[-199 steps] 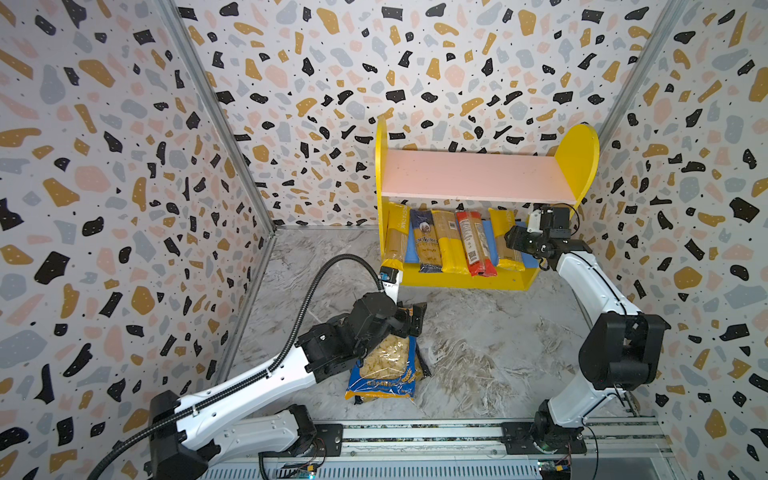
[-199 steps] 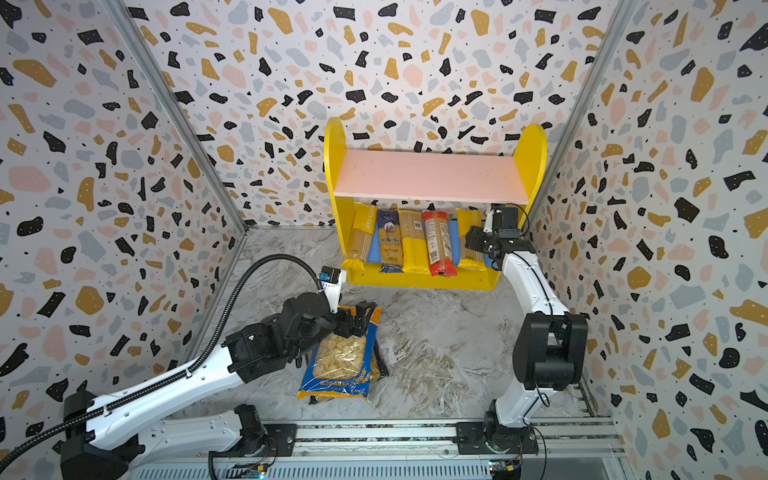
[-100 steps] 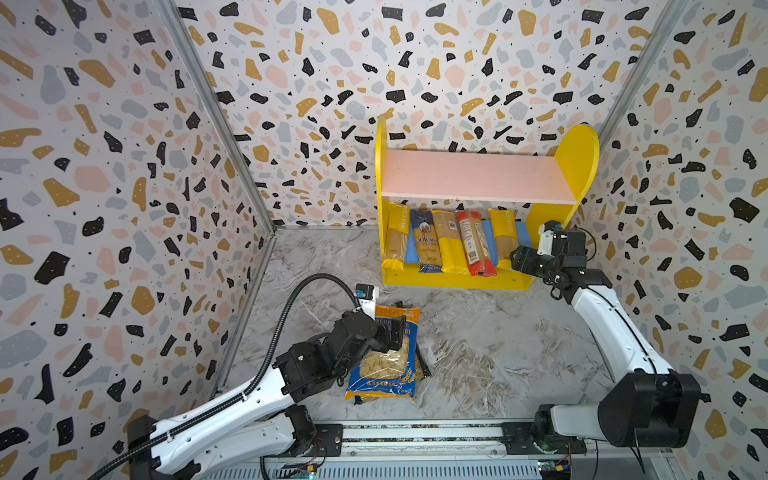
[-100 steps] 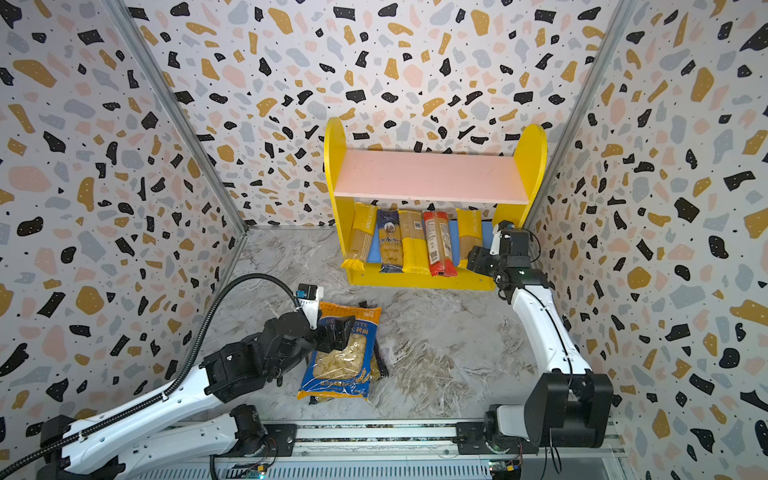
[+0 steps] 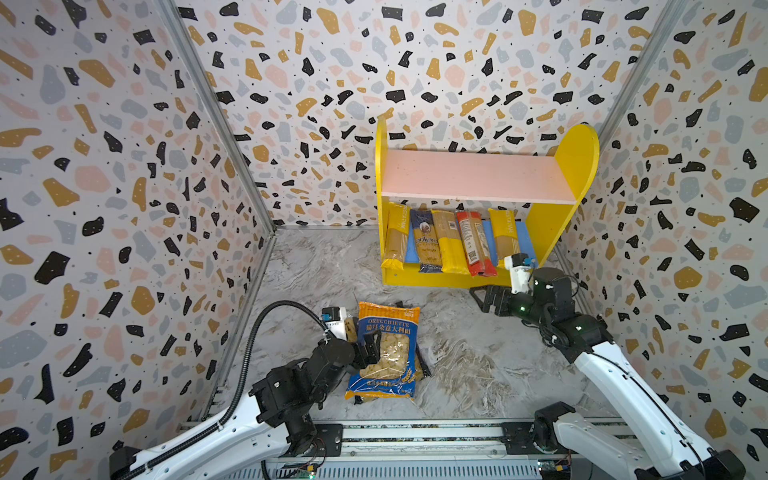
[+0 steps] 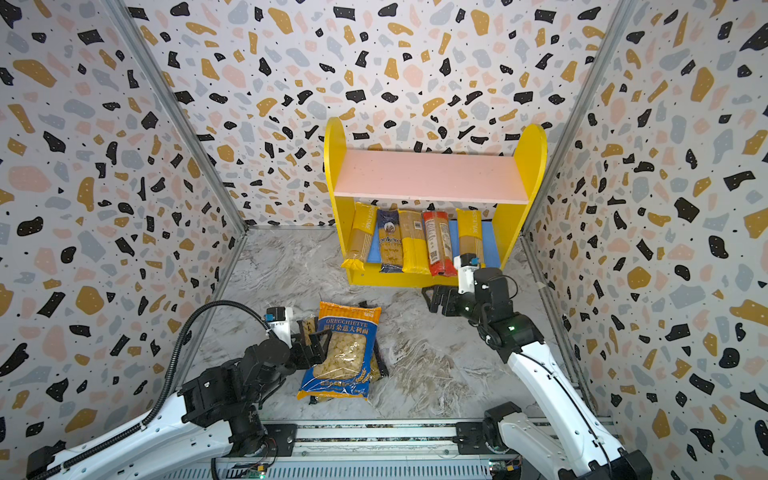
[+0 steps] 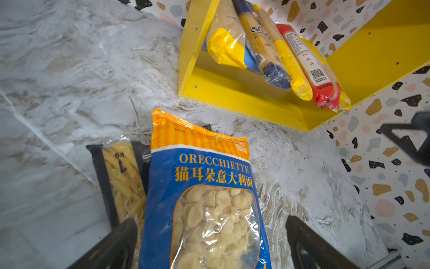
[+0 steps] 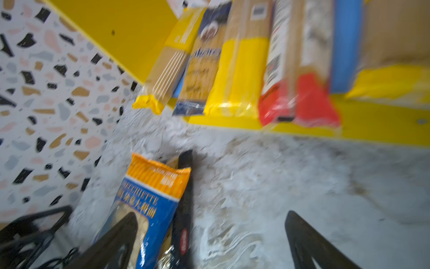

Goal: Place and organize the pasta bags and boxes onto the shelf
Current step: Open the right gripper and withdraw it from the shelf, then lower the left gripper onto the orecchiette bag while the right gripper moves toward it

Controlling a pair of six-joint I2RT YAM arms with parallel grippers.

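Orecchiette bag (image 5: 384, 353) lies on the worktop (image 5: 478, 365), long axis pointing at the shelf (image 5: 432, 279); your left fingers (image 7: 114, 246) straddle it, spread wide, while the right fingers (image 5: 484, 296), also spread, hang farther off.

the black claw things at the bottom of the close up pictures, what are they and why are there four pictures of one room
These are two robot arms mounted on a rail at the table's front edge. Each ends in a black two-fingered tool. The two wide pictures come from one overhead camera pair, so they look nearly alike; the two close ones come from cameras on the arms' wrists. On the marble table lies a blue-orange orecchiette bag, partly over a dark penne bag. Five long spaghetti packs lie side by side on the yellow shelf's blue lower board. The left tool is open over the orecchiette bag; the right tool is open in front of the shelf. Neither holds anything.
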